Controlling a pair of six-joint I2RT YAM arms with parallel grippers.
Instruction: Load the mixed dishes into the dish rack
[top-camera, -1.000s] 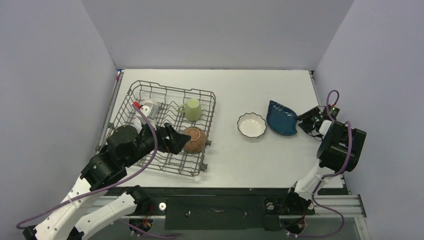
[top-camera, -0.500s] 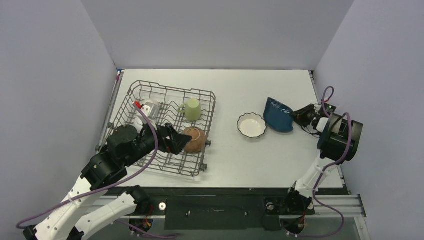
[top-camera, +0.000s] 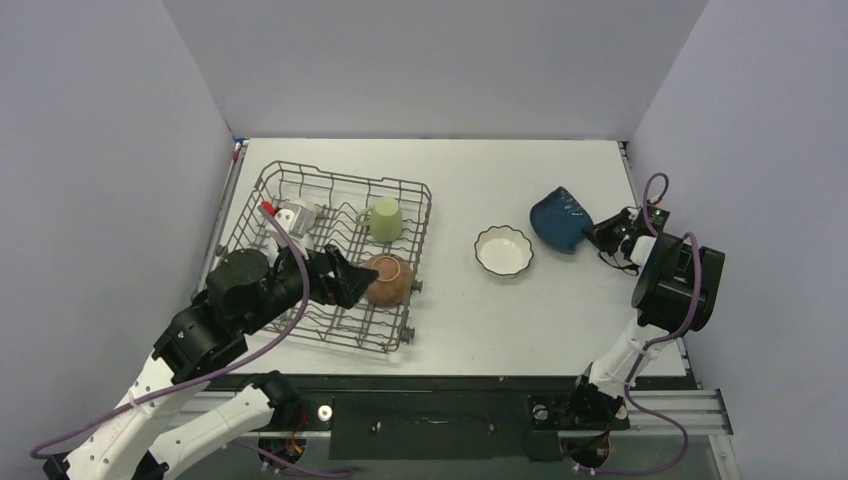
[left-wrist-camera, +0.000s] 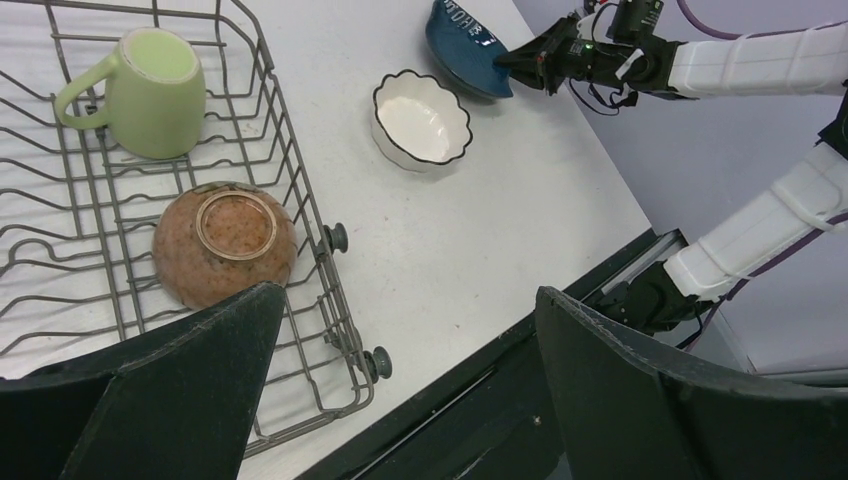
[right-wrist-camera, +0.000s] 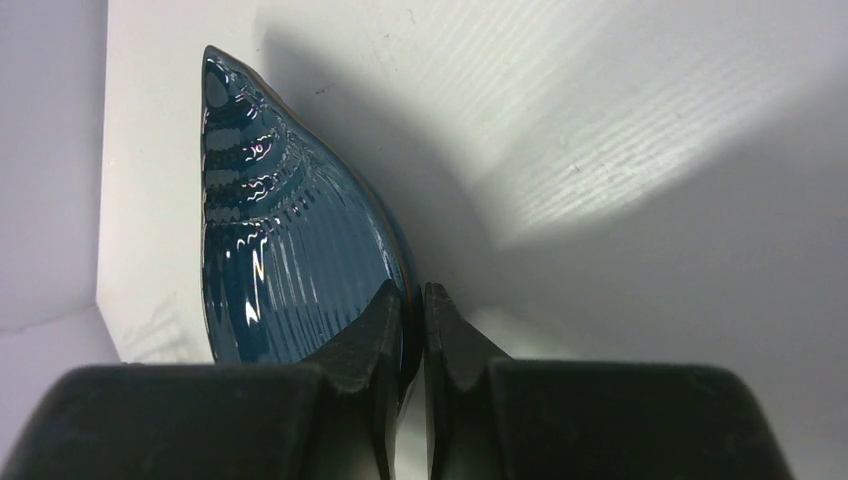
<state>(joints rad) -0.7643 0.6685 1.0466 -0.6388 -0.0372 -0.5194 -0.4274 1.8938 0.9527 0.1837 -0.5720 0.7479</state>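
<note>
The dark blue dish (top-camera: 558, 218) stands tipped on its edge, well right of the dish rack (top-camera: 340, 175). The right jaws are clenched on its rim. I judge that its carry to the rack has not begun. The rack holds the light green mug (top-camera: 382, 219), the upturned brown bowl (top-camera: 388, 279) and a small white piece (top-camera: 296, 214). The white scalloped bowl (top-camera: 503, 250) waits on the surface (top-camera: 480, 310) just right of the rack. The left jaws are released above the brown bowl.

Quantities: one dish rack (top-camera: 345, 176), one green mug (top-camera: 383, 219), one brown bowl (top-camera: 388, 279), one white scalloped bowl (top-camera: 503, 250), one dark blue dish (top-camera: 557, 218), one left hand (left-wrist-camera: 405, 300), one right hand (right-wrist-camera: 415, 295).
</note>
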